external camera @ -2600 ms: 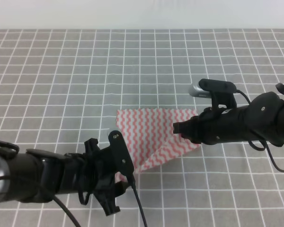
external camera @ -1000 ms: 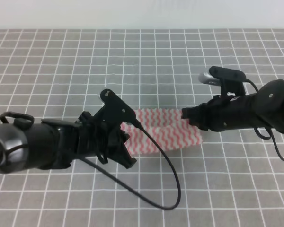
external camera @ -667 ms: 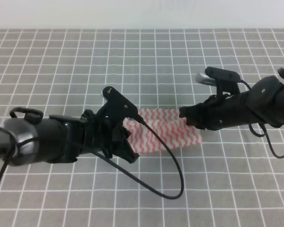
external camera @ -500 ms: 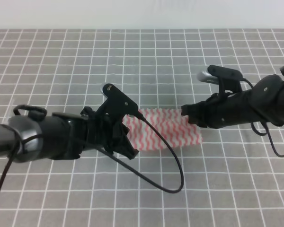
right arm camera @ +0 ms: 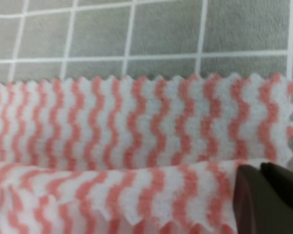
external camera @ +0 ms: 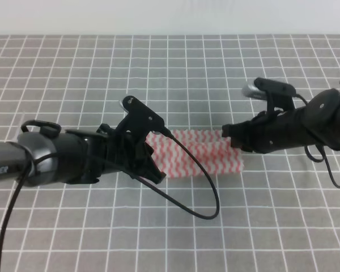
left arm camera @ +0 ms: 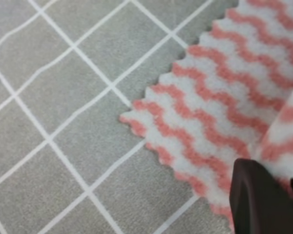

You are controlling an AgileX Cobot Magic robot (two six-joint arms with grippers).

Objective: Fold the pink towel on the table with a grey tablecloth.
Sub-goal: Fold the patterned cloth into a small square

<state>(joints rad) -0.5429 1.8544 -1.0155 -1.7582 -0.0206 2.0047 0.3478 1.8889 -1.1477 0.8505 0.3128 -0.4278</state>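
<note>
The pink towel (external camera: 199, 153) lies on the table with a grey tablecloth (external camera: 73, 73) as a narrow band, its front part doubled over the back part. My left gripper (external camera: 154, 165) sits at the band's left end and my right gripper (external camera: 228, 136) at its right end. In the left wrist view the dark fingers (left arm camera: 263, 204) are together at the raised upper layer, with the towel's (left arm camera: 195, 112) zigzag corner spread flat ahead. The right wrist view shows the fingers (right arm camera: 276, 192) closed on the upper layer's edge, above the towel's (right arm camera: 136, 117) flat lower layer.
A black cable (external camera: 207, 195) from the left arm loops over the towel's front edge onto the cloth. The grey grid cloth (right arm camera: 161, 29) reaches every edge of the high view but the top, with a pale wall (external camera: 170, 17) behind it.
Both grippers have carried the towel's front edge up and back over the rest. The towel went from a spread sheet to a narrow folded band, and the left arm moved up the table.
</note>
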